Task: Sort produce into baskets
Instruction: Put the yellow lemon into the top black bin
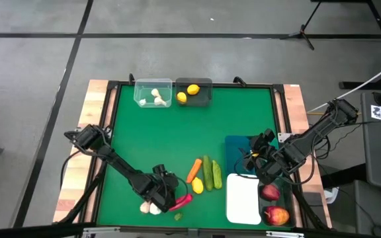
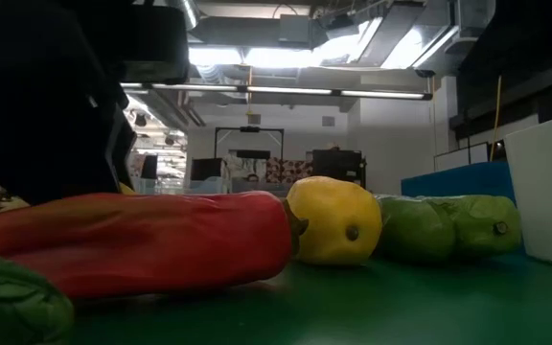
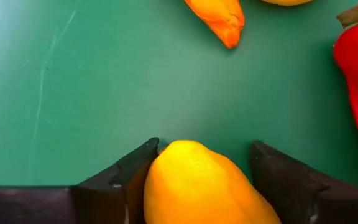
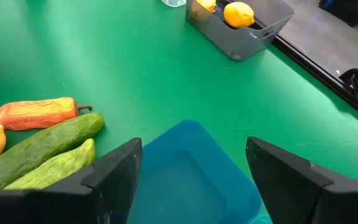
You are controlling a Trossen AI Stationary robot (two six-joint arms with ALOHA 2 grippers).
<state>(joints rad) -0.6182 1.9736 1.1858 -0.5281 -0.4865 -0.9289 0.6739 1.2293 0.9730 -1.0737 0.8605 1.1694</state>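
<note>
My left gripper (image 1: 170,190) is near the table's near edge with a yellow lemon (image 3: 197,186) between its fingers. A red pepper (image 1: 181,201) and white garlic bulbs (image 1: 149,208) lie beside it. A second lemon (image 1: 197,187), an orange carrot (image 1: 194,170) and two green cucumbers (image 1: 211,174) lie on the mat to its right. My right gripper (image 1: 253,158) is open and empty above the blue basket (image 4: 191,180). The clear basket (image 1: 152,92) holds garlic, and the dark grey basket (image 1: 195,92) holds two lemons. My left gripper has the lemon between its two fingers. One finger (image 3: 129,177) lies against the lemon's side (image 3: 157,168), and the other finger (image 3: 278,180) stands close at the opposite side. The lemon's tip reaches about as far as the fingertips. Whether it is clear of the mat does not show.
A white basket (image 1: 243,198) stands at the near right, with two red apples (image 1: 273,203) beside it. A small green piece (image 1: 178,215) lies by the pepper's near end. The mat's middle and far left are bare green. A raised frame (image 1: 280,112) runs around the mat.
</note>
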